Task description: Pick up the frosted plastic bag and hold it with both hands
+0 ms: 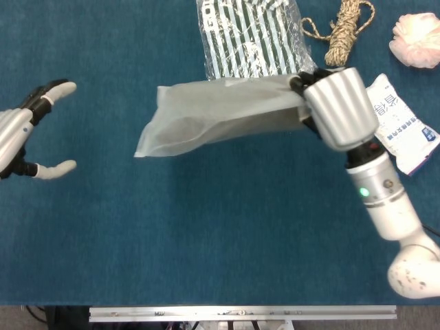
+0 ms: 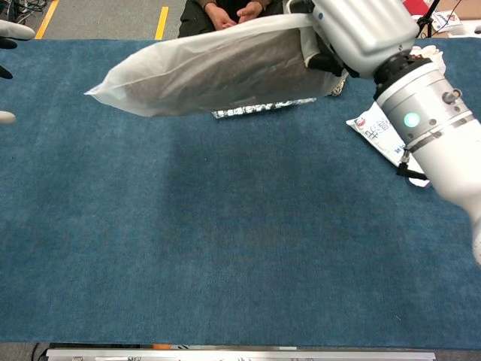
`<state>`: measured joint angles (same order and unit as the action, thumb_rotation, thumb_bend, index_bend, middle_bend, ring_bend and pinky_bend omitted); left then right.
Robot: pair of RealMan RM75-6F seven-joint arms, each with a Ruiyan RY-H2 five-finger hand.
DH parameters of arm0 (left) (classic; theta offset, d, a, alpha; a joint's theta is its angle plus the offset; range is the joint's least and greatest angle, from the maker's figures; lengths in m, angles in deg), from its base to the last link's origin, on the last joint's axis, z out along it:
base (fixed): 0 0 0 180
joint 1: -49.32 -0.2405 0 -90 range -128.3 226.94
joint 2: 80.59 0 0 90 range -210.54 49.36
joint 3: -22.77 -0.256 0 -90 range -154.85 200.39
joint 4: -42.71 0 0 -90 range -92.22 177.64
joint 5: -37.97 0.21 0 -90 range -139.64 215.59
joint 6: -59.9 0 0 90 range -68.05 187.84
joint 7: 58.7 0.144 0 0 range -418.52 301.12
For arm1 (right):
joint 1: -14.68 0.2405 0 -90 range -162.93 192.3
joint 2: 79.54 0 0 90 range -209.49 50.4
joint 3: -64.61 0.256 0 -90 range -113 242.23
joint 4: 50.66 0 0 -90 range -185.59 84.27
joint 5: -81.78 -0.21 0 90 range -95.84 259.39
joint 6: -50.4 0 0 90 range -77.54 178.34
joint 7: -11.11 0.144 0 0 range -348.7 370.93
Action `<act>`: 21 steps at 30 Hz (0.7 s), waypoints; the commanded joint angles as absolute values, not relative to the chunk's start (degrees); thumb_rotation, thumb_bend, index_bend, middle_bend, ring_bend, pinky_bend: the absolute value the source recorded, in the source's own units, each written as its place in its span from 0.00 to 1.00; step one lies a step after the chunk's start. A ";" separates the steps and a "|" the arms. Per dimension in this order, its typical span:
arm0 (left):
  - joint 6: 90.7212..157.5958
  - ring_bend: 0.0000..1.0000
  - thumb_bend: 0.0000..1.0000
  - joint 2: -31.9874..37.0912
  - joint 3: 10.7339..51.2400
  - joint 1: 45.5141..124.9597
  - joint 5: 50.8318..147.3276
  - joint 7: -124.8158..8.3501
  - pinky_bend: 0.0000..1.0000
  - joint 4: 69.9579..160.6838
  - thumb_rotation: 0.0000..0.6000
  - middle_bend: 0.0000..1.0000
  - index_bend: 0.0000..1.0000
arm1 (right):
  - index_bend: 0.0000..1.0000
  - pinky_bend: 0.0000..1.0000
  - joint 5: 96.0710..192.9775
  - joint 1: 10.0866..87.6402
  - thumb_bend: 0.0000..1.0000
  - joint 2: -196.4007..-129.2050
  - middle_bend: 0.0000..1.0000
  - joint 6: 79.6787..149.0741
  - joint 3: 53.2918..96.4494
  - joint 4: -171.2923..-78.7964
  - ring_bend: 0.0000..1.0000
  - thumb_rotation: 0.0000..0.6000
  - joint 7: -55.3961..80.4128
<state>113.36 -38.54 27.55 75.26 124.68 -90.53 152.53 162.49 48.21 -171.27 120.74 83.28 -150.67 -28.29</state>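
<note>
The frosted plastic bag point(image 1: 213, 117) hangs in the air above the blue table, lying roughly level with its free end pointing left. My right hand point(image 1: 333, 106) grips its right end; the same hand point(image 2: 361, 30) and bag point(image 2: 210, 71) fill the top of the chest view. My left hand point(image 1: 24, 134) is at the far left, open with fingers spread, well apart from the bag's free end. In the chest view only its fingertips point(image 2: 15, 30) show at the left edge.
A striped packet in clear wrap point(image 1: 251, 41) lies at the back, partly behind the bag. A coil of rope point(image 1: 344, 31), a pink puff point(image 1: 416, 38) and a white printed packet point(image 1: 402, 124) lie at the right. A seated person point(image 2: 233, 15) is beyond the table.
</note>
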 commanded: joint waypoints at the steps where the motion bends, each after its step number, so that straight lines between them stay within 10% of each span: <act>1: 112.69 0.00 0.22 -38.30 27.56 75.88 124.03 -89.22 0.19 153.39 1.00 0.00 0.00 | 0.84 1.00 161.33 49.68 0.81 -172.81 0.77 120.50 84.06 -150.60 0.77 1.00 -28.84; 21: 111.71 0.00 0.22 -32.15 30.92 79.60 113.69 -80.49 0.18 156.52 1.00 0.00 0.00 | 0.84 1.00 153.86 57.74 0.81 -182.23 0.77 121.01 87.66 -147.47 0.77 1.00 -29.45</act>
